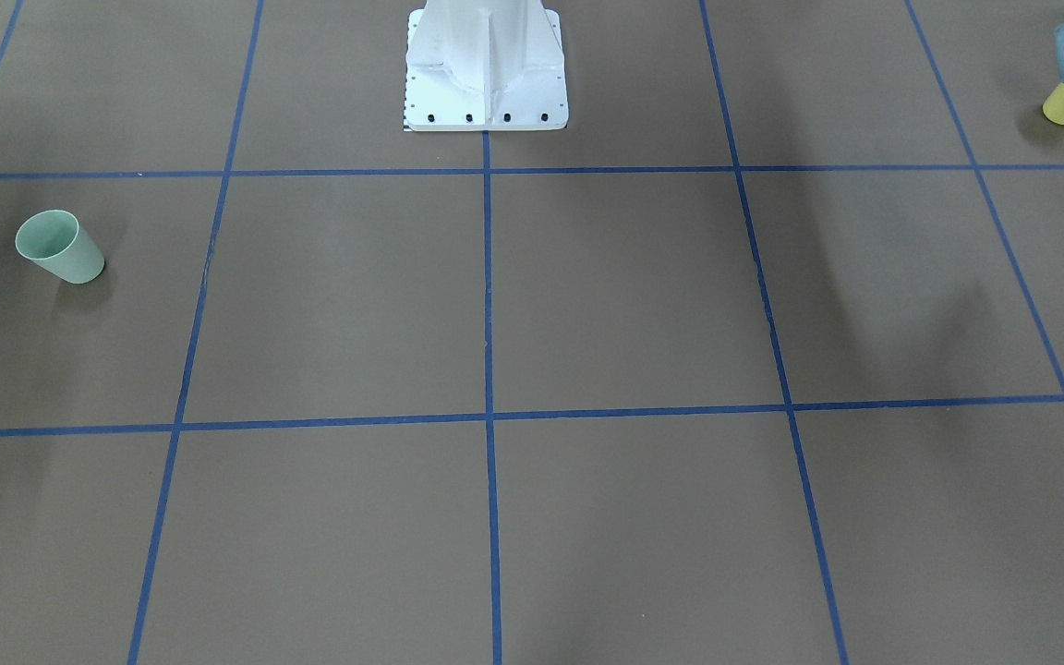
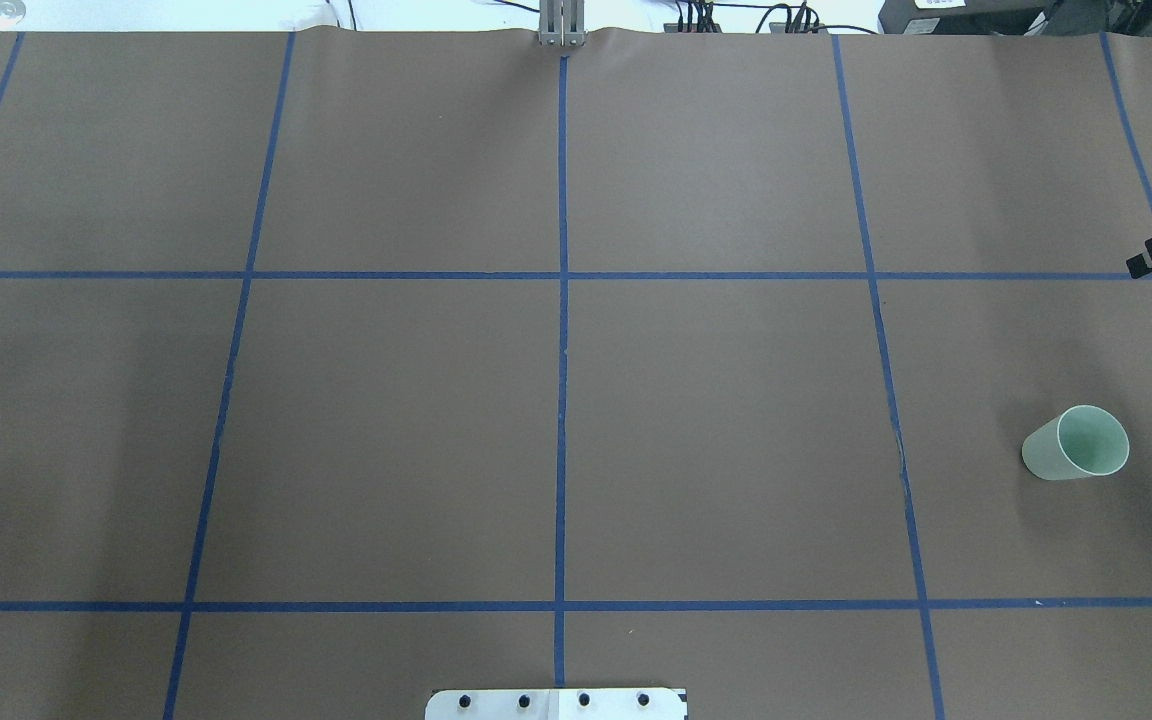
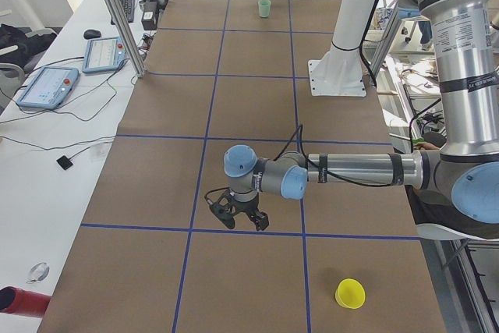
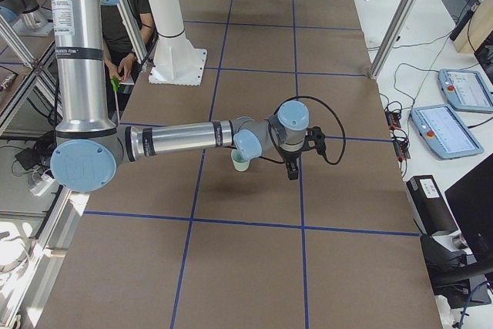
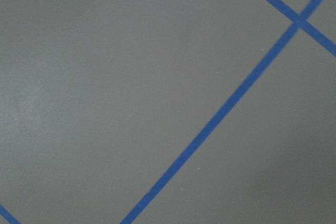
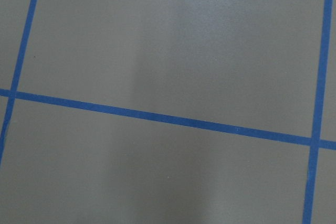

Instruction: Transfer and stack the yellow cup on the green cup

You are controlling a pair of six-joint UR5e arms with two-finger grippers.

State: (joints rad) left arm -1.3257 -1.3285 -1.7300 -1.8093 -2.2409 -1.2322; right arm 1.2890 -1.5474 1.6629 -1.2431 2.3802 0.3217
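The left gripper [image 3: 238, 220] is black and hangs a little above the table, pointing down. From the side its two fingers look spread apart, and nothing is between them. Only a black bit of it shows at the edge of the front view. The left arm [image 3: 355, 169] behind it is long and silver with blue-grey caps, and it lies flat over the table.

The small bright yellow plastic cup [image 3: 350, 293] stands on the table with its open end up. It is near the left gripper but not touching it. It sits at the robot's left end of the table, close to the robot's side.

The right gripper [image 4: 293, 171] is black too and points down. Only a small part of it shows from above, so I cannot tell if it is wide or closed. The right arm [image 4: 181, 136] stretches out flat behind it.

The small pale green plastic cup [image 2: 1076, 445] stands with its open end up at the robot's right end of the table. It is near the right gripper and not touching it. The two cups are well apart.

The brown table top [image 2: 386, 430] has blue tape lines [image 2: 563, 400] that make big squares. Both wrist cameras show only brown table and blue lines.

A white robot base [image 1: 486, 69] stands at the middle of the table's edge. A person in a dark top [image 4: 131, 5] is beside the table, behind the right arm.
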